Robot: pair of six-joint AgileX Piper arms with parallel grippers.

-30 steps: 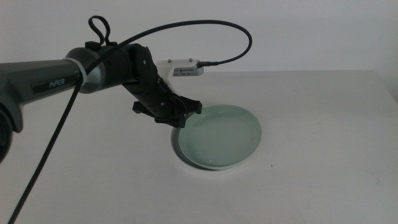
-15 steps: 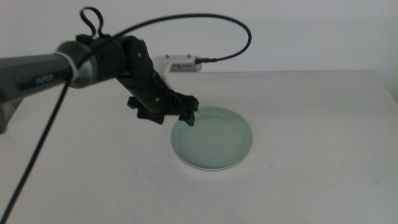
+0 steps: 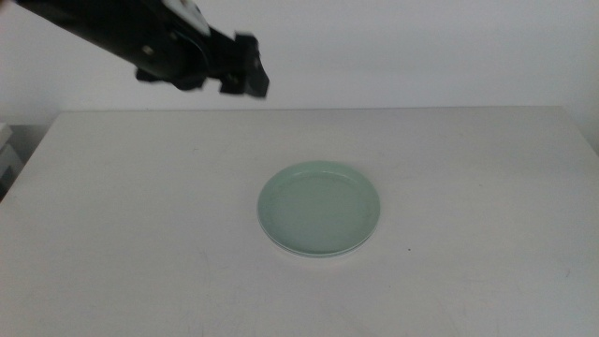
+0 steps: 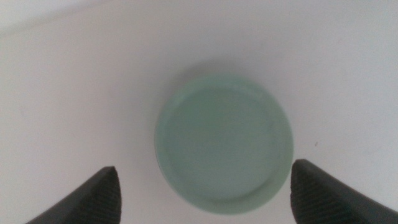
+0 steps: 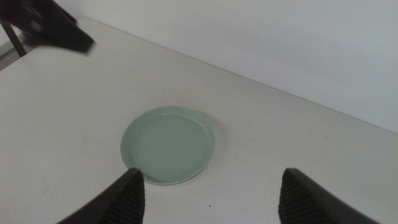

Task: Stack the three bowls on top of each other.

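One mint bowl (image 3: 320,210) visible atop stack — left gripper (image 3: 245,77) raised, open.

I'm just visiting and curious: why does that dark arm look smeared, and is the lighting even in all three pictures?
Middle view: the left gripper is motion-blurred; the mint green shallow round dish is sharp under soft, even light. Left wrist view: dish slightly soft, faint shadow around it. Right wrist view: right gripper frames a crisp dish, no glare.

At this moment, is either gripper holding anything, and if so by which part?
Nothing is held. The left gripper is raised above the table, jaws open and empty, over the mint green bowl. The right gripper is also open and empty.
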